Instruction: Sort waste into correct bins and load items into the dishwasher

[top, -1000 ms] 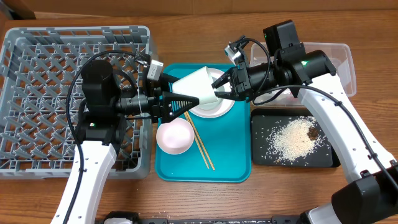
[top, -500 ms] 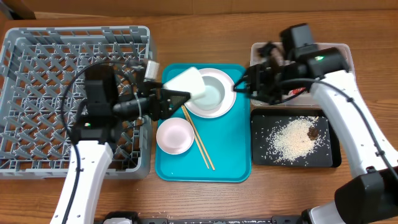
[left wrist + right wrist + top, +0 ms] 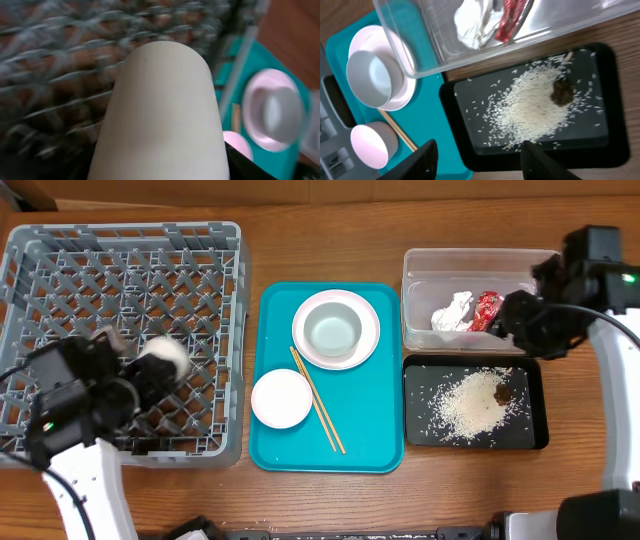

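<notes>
Over the grey dish rack, at the left end of the bench, a small white cup was gripped by the left claw. A white tissue and a red wrapper were contained in the clear tub. Rice and a brown scrap were spread on the black tray. On the teal tray, a grey bowl was set on the white plate, beside a pink bowl and chopsticks. The right claw was spread wide and empty.

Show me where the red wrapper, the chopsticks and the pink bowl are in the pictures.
red wrapper [image 3: 487, 309]: overhead view, middle of the crumpled foil.
chopsticks [image 3: 318, 401]: overhead view, halfway along the sticks.
pink bowl [image 3: 281, 398]: overhead view, centre of its inside.
</notes>
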`<state>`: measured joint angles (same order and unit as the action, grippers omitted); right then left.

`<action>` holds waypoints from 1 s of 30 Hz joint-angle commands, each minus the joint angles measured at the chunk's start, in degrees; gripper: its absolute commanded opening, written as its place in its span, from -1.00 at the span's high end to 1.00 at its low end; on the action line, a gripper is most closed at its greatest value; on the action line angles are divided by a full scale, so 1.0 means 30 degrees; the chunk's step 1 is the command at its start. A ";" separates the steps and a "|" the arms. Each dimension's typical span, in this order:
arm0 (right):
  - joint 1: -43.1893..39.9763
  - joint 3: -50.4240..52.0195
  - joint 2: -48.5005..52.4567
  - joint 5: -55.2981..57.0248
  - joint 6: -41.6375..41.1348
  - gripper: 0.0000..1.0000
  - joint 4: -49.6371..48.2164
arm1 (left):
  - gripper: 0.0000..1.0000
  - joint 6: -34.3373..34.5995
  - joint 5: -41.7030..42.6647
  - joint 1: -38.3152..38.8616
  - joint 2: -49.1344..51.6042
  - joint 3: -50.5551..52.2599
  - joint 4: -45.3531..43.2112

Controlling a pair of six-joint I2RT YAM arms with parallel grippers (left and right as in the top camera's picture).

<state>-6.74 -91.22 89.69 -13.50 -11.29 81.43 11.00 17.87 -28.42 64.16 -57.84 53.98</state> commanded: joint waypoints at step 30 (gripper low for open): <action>0.0095 -0.0495 -0.0197 0.0474 0.0423 -0.64 0.0568 | -1.00 0.0401 -0.1246 0.7817 0.1559 -0.2834 -0.0291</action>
<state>-6.66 -91.24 89.58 -12.40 -10.24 83.20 13.30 15.94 -13.69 68.90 -65.80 52.93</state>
